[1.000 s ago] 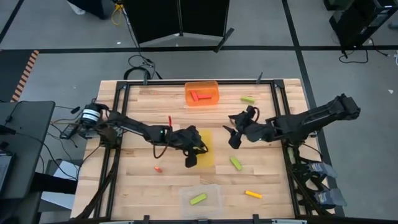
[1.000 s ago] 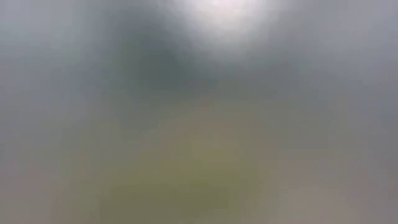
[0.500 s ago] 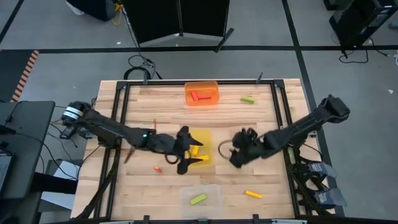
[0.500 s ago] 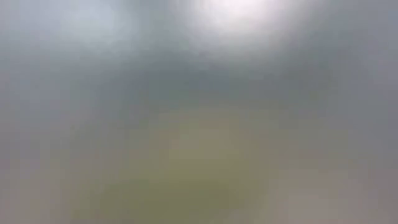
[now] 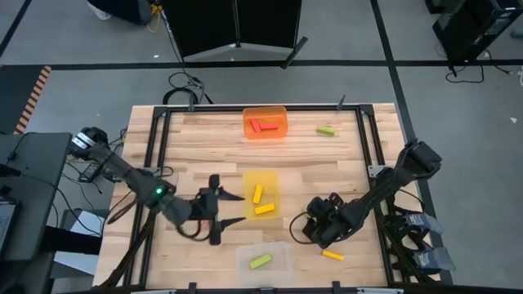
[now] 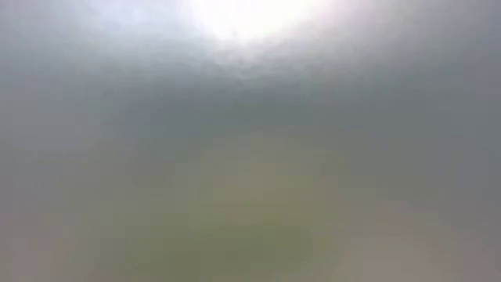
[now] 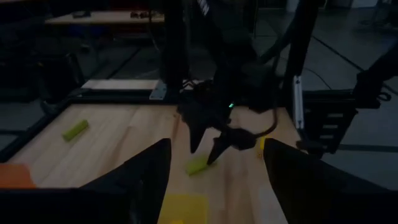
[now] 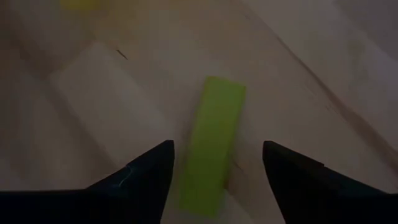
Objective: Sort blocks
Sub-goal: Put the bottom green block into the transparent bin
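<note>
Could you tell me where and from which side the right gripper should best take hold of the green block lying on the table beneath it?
Probably across its two long sides, near the middle, coming straight down. The lime green block lies flat on the bare wooden table with nothing touching it, and the open right gripper already straddles its narrow width, one finger on each side. Its ends are too far apart for an easy grip.

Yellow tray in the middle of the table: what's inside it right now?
Two yellow blocks lie inside the yellow tray, both uncovered in the high view. The left hand hangs open beside it, covering nothing inside.
</note>
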Robot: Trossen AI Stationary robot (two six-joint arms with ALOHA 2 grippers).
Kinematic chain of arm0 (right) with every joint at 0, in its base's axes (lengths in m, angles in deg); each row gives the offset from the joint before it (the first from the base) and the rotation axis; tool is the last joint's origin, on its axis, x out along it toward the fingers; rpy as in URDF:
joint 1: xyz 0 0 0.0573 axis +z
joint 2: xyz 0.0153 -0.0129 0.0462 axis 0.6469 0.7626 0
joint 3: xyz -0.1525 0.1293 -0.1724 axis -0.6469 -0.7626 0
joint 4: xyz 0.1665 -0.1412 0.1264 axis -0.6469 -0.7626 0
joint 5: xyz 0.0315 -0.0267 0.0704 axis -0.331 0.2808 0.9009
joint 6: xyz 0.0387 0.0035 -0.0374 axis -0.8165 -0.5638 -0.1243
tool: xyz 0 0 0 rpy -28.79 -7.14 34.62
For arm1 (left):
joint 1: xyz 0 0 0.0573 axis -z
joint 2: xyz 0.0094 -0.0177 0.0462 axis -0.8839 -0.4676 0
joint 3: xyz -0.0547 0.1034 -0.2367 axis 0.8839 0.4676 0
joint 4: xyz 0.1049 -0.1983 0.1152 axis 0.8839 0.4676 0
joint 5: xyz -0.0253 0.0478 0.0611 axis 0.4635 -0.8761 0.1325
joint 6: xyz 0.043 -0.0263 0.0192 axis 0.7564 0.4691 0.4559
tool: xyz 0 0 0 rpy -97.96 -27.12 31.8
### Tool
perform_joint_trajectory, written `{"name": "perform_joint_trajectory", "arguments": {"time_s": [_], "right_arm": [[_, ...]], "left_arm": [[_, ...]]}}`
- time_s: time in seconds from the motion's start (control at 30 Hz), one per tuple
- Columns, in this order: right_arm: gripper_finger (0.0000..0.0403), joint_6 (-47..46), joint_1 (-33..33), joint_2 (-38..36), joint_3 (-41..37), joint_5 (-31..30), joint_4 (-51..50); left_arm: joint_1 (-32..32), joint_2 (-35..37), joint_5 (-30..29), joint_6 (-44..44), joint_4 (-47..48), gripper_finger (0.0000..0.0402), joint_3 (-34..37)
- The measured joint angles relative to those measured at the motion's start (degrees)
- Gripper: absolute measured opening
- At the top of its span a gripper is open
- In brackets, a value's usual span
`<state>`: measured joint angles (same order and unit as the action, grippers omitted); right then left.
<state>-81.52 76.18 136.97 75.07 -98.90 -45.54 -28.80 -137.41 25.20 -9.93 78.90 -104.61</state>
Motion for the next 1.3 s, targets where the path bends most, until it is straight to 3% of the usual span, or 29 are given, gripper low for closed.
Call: {"name": "perform_joint_trajectory", "arguments": {"time_s": [0.3, 0.43, 0.57, 0.6, 0.77, 0.9, 1.1, 1.2, 1.3], "right_arm": [[0.0248, -1.82, 0.16, 6.89, 0.39, -0.96, 0.57], [0.0197, -2.21, 0.23, 7.83, 0.5, -1.64, 1.25], [0.0116, -1.66, 0.87, 6.94, 0.26, -2.67, 1.53], [0.0115, -1.38, 0.92, 6.35, 0.1, -2.74, 1.38], [0.0115, 1.67, 1.2, 3.36, -0.41, -3.77, 1.13], [0.0115, 6.32, 2.62, -1.1, 1.1, -7.89, 5.63], [0.0115, 26.58, 5.02, -2.92, 5.47, -11.5, 25.72], [0.0115, 37.17, 5.59, -0.45, 7.72, -9.55, 36.15], [0.0115, 43.8, 6.14, 3.29, 10.89, -7.68, 40.49]], "left_arm": [[12.66, -0.05, -12.39, -0.62, -0.82, 0.0262, -0.01], [18.23, -0.05, -20.0, -2.86, -0.83, 0.0259, -0.01], [22.78, -0.05, -28.54, -11.42, 3.29, 0.0247, -0.01], [23.67, -0.05, -29.13, -13.92, 4.79, 0.0243, -0.01], [26.36, -2.03, -28.79, -24.22, 11.06, 0.0223, -0.01], [26.53, -4.73, -23.61, -31.65, 14.45, 0.0213, -0.01], [26.47, -8.85, -17.81, -43.27, 19.32, 0.0211, -0.01], [26.47, -10.28, -16.07, -50.78, 23.63, 0.0211, -0.01], [26.45, -11.17, -14.28, -56.42, 27.95, 0.0211, -0.01]]}}
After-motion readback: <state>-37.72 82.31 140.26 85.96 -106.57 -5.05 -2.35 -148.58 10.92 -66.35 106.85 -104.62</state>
